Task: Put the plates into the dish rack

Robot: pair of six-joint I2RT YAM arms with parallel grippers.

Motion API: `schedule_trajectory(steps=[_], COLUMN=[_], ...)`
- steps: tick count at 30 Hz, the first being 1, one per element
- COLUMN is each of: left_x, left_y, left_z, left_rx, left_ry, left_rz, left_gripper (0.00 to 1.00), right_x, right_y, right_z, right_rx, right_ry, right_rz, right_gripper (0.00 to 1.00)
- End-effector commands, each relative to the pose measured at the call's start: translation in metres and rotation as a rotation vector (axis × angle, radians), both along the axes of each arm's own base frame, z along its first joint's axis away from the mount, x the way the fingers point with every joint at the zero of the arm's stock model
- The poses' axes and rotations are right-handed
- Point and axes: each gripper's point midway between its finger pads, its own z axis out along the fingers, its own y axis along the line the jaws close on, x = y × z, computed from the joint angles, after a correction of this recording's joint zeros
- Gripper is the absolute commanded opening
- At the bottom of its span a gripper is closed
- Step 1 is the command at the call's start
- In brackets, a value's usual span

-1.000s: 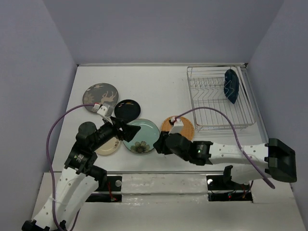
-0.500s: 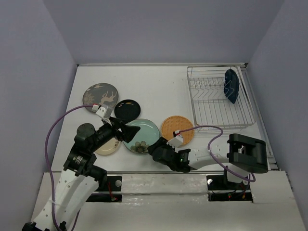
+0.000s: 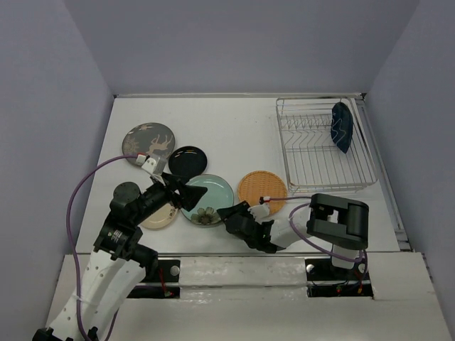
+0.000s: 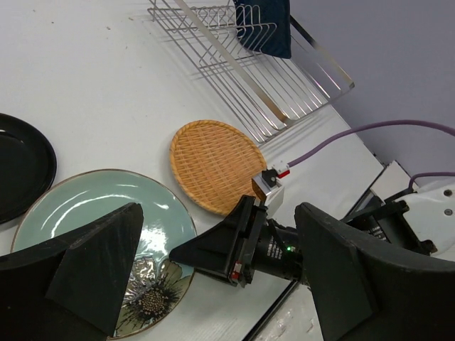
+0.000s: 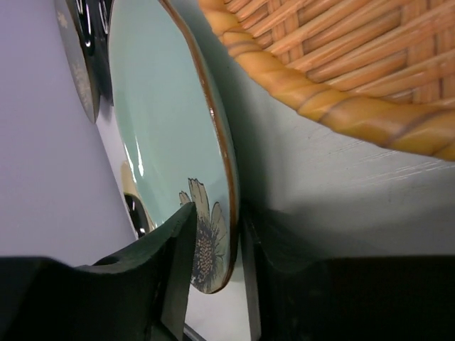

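Teal plate rim inside parted right end effector | wrist view only

A robot lab's test cell: a white tabletop is boxed in on 3 sides by plain lavender walls, with 2 white robot arms mounted at its near edge and purple cables looping from their wrists. Kitchenware sits on the bare surface as props: small plates lie around the right gripper, the pale teal plate right at its fingertips, and a wire dish rack stands well beyond it to its right
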Motion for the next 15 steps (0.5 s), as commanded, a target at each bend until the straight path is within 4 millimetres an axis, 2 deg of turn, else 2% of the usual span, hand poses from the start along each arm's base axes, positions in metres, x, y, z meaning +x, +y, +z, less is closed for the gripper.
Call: schedule_trajectory(steps=[1, 2, 5, 7, 9, 10, 11, 12, 13, 15], left_x=[-0.002, -0.001, -0.002, -0.002, -0.002, -0.002, -0.002, -0.003, -0.002, -0.003], left_y=[-0.003, -0.003, -0.003, -0.003, -0.004, -0.004, -0.004, -0.004, -0.003, -0.003], left_z=[0.016, 0.016, 0.015, 0.015, 0.015, 0.015, 0.015, 0.016, 0.016, 0.017], left_rx=[-0.025, -0.025, -0.024, -0.025, -0.025, -0.026, -0.026, -0.026, -0.027, -0.028], left_ry=[-0.049, -0.049, -0.047, -0.048, -0.046, -0.049, -0.049, -0.051, -0.052, -0.055], left_rz=[-0.024, -0.022, -0.024, -0.025, -0.028, -0.028, -0.03, -0.03, -0.027, -0.028], left_gripper=[0.99, 0.99, 0.99, 0.99, 0.99, 0.99, 0.99, 0.99, 0.99, 0.99], right_x=[-0.001, 0.0, 0.002, 0.003, 0.002, 0.001, 0.003, 0.002, 0.001, 0.006], right_y=[-0.017, -0.017, -0.018, -0.019, -0.027, -0.019, -0.029, -0.028, -0.026, -0.026], right_z=[-0.03, -0.029, -0.018, -0.011, -0.01, 0.011, 0.014, 0.023, 0.045, 0.072], right_rx=[-0.038, -0.033, -0.068, -0.101, -0.203, -0.194, -0.294, -0.328, -0.376, -0.426], right_ry=[0.021, 0.018, -0.014, -0.03, -0.04, -0.07, -0.099, -0.122, -0.166, -0.239], right_rz=[-0.039, -0.04, -0.028, -0.017, 0.001, 0.012, 0.022, 0.042, 0.075, 0.094], right_gripper=[0.33, 0.23, 0.08, 0.07, 0.07, 0.07, 0.07, 0.07, 0.07, 0.07])
